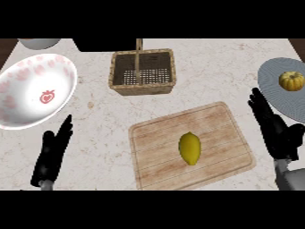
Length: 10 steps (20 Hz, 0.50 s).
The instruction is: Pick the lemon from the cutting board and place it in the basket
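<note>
A yellow lemon (190,148) lies near the middle of the wooden cutting board (156,167) at the front of the counter. Behind the board stands a square wicker basket (142,88) with a handle and nothing visible inside. My right hand (274,127) is just off the board's right edge, fingers straight and pointing away, holding nothing. My left hand (53,153) rests open at the lower left, well left of the board.
A large white bowl (23,102) with a pink strawberry pattern sits at the left. A grey plate (283,99) at the right edge carries a small yellow pumpkin (291,81). A grey bowl (39,43) and a dark object (105,44) stand at the back.
</note>
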Available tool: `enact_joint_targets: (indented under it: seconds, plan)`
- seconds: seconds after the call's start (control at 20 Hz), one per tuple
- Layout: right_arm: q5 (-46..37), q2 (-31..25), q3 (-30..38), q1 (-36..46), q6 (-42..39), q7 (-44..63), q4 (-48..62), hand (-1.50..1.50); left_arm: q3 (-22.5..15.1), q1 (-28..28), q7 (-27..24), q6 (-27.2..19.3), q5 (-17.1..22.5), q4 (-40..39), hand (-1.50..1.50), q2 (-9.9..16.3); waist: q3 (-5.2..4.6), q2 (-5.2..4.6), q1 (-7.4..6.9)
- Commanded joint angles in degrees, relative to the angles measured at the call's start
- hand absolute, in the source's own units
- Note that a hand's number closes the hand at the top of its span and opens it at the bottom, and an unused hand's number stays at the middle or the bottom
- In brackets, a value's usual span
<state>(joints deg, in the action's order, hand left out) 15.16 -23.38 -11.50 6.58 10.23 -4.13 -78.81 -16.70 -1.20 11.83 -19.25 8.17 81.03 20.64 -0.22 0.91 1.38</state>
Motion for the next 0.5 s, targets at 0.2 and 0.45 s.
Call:
enact_joint_targets:
  seconds: [0.2,0.45]
  plan:
    - [-8.0,-3.5,6.1,-7.4,17.0,4.6,-9.6,1.50,8.8,6.9,-4.3,-1.1,0.9,5.1,0.00,3.6,0.01,-0.08,0.90]
    - [-22.0,10.6,-3.1,-1.9,33.3,-3.9,-11.6,-1.50,11.1,10.4,-5.8,2.7,3.8,4.0,0.00,4.2,0.02,-0.93,-1.55]
